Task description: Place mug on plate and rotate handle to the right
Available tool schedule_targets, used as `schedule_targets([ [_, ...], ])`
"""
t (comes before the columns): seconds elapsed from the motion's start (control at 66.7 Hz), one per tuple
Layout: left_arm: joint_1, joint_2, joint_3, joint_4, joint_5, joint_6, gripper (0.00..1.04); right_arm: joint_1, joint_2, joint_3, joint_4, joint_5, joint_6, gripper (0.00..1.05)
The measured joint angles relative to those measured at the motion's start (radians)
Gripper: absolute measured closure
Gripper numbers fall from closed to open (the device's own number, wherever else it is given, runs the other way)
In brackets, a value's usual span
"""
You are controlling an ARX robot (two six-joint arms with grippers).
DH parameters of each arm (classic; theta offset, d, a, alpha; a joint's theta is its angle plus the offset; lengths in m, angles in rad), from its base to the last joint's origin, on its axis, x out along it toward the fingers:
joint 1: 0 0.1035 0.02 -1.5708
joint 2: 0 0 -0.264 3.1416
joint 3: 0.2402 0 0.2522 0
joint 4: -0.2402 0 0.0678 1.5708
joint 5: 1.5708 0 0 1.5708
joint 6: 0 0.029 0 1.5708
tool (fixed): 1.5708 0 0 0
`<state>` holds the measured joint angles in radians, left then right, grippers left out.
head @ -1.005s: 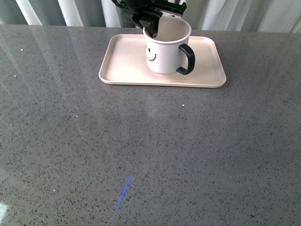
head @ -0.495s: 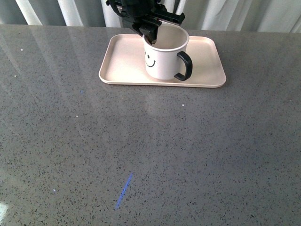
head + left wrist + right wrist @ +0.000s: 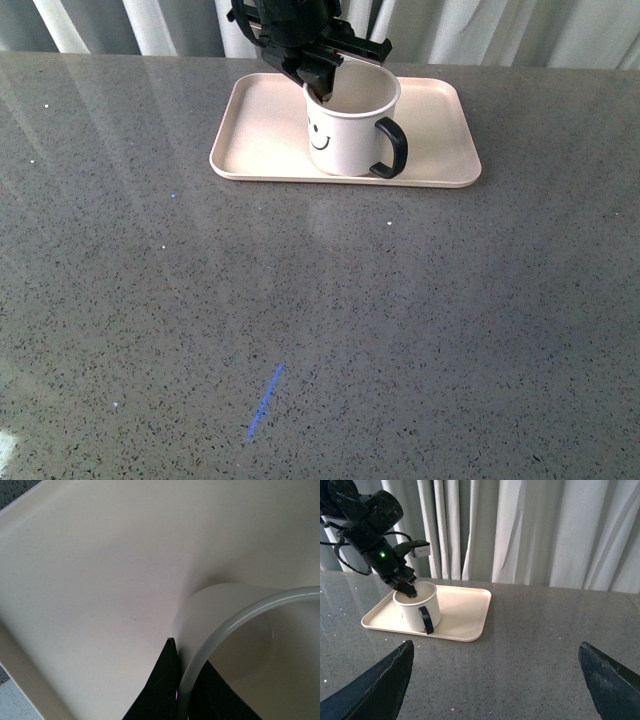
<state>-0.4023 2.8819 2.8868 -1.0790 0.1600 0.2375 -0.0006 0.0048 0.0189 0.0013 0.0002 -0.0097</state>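
Plenty of bare grey counter point(image 3: 300, 330) nearward and to both flanks, cropped by the frame everywhere but the far edge, backed there by pale curtains point(image 3: 530, 530). Close to that far edge, the pink plate point(image 3: 440, 150), whole in the front view, bare surface on either side of the mug point(image 3: 345, 140). Stands upright on the plate, near its front rim, printed face half turned away. Left end effector point(image 3: 322, 85) clenched on the mug's far-left rim, one finger inside, one outside; arm above cut off. Right end effector point(image 3: 495, 644) spread wide, grasping nothing, only its fingers in view, well apart from the plate. Handle point(image 3: 392, 150) pointing right and slightly nearward. Small blue streak point(image 3: 264, 405) low on the counter.
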Motion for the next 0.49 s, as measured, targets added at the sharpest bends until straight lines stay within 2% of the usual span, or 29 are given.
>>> schedule_targets([
  [0.33, -0.003, 0.004, 0.000, 0.000, -0.001, 0.000, 1.01, 0.000, 0.000, 0.000, 0.000, 0.000, 0.000, 0.09],
  [0.36, -0.004, 0.004, 0.000, 0.000, 0.000, 0.000, 0.94, 0.000, 0.000, 0.000, 0.000, 0.000, 0.000, 0.09],
  [0.375, -0.004, 0.004, 0.000, 0.000, 0.000, 0.000, 0.94, 0.000, 0.000, 0.000, 0.000, 0.000, 0.000, 0.09],
  [0.405, -0.005, 0.004, 0.000, 0.000, 0.001, 0.000, 0.86, 0.000, 0.000, 0.000, 0.000, 0.000, 0.000, 0.09],
  [0.495, -0.007, 0.004, 0.000, 0.000, 0.002, 0.000, 0.74, 0.000, 0.000, 0.000, 0.000, 0.000, 0.000, 0.09],
])
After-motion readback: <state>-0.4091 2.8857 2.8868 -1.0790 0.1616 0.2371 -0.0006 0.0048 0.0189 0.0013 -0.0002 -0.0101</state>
